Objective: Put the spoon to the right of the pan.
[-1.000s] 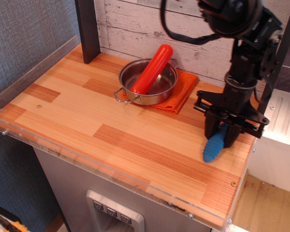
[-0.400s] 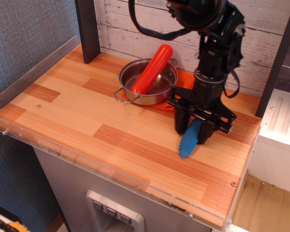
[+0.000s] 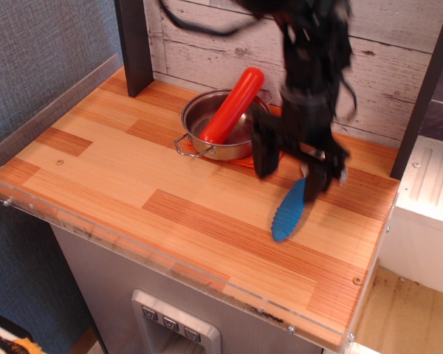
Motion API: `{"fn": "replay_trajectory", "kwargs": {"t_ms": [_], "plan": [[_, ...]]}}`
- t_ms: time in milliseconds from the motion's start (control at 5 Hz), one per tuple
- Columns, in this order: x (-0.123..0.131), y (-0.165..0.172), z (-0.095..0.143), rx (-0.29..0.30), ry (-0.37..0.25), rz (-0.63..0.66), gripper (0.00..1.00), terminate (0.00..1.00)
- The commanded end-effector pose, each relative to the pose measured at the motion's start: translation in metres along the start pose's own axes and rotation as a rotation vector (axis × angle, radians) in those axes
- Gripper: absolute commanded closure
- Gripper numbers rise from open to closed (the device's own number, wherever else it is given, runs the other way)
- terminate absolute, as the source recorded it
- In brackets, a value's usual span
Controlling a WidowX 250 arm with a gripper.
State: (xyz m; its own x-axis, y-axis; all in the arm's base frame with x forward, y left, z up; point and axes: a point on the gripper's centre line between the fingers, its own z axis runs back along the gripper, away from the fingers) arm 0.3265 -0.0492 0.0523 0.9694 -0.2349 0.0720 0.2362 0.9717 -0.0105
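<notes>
The spoon point(image 3: 287, 212) lies on the wooden table, its ribbed blue handle pointing toward the front edge. Its metal bowl is hidden behind the gripper. The steel pan point(image 3: 198, 118) sits to the spoon's upper left, on the orange cloth. My gripper point(image 3: 291, 167) is blurred and hangs just above the spoon's far end. Its dark fingers point(image 3: 263, 153) are spread wide, one to the left of the handle's top and one at it. The jaws hold nothing that I can see.
A long red cylinder point(image 3: 232, 105) leans in the pan. The orange cloth mat point(image 3: 245, 161) lies under the pan. A dark post point(image 3: 135, 44) stands at the back left, and a whitewashed plank wall point(image 3: 207, 37) runs behind. A clear plastic rim point(image 3: 170, 259) lines the table's front edge.
The gripper carried the spoon from the right edge leftward toward the pan. Its jaws have now spread, and the spoon lies on the table.
</notes>
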Motion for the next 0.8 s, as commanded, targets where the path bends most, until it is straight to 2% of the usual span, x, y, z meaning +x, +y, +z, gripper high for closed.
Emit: {"fn": "replay_trajectory", "kwargs": {"t_ms": [0, 200, 600], "plan": [[-0.073, 0.071, 0.080, 0.076, -0.073, 0.091, 0.00, 0.00], [-0.083, 0.089, 0.071, 0.066, -0.043, 0.107, 0.00, 0.00], [-0.088, 0.098, 0.068, 0.075, -0.027, 0.149, 0.00, 0.00]]}}
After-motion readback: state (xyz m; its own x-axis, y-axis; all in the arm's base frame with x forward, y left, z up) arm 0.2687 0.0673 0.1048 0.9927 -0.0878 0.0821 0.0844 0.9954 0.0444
